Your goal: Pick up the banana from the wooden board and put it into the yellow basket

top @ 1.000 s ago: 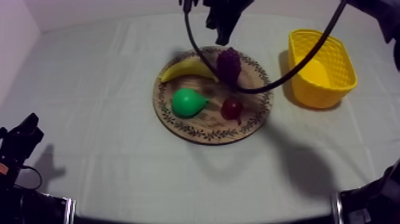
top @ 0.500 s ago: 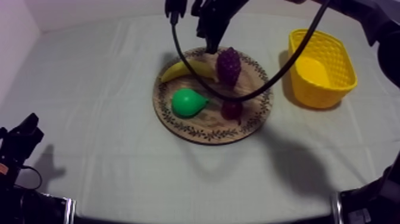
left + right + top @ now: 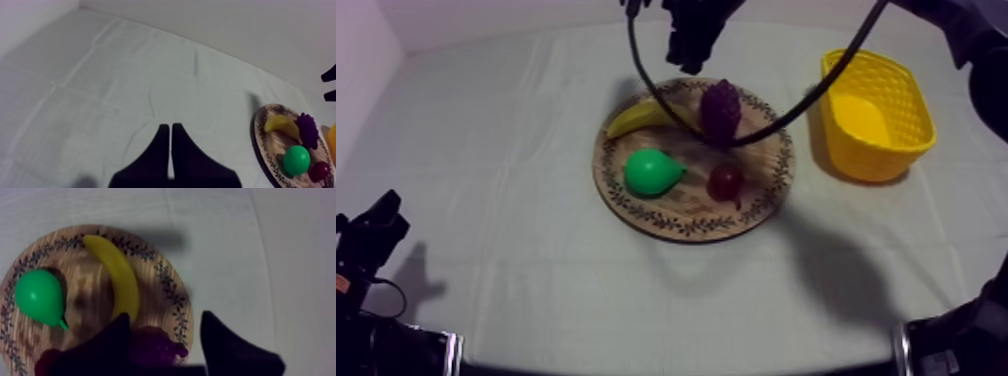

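Observation:
The yellow banana [image 3: 641, 117] lies on the far left part of the round wooden board [image 3: 688, 210], beside the purple grapes [image 3: 720, 110]. My right gripper [image 3: 689, 52] hangs above the board's far edge, just behind the banana and grapes. In the right wrist view its fingers [image 3: 119, 325] stand apart and hold nothing; the gripper [image 3: 164, 320] is over the grapes [image 3: 157, 345] and the banana's [image 3: 120, 278] near end. The yellow basket [image 3: 876, 115] stands at the right. My left gripper [image 3: 371, 235] rests low at the left, its fingers [image 3: 162, 135] together as a narrow wedge.
A green pear [image 3: 651, 171] and a small red fruit [image 3: 725, 181] also lie on the board. The right arm's black cable loops over the board and grapes. From the left wrist, the board [image 3: 261, 137] with its fruit lies far off across bare cloth.
My right gripper has shifted a little to the left above the board's far edge and its fingers have spread from shut to apart. The fruit and the left arm have not moved.

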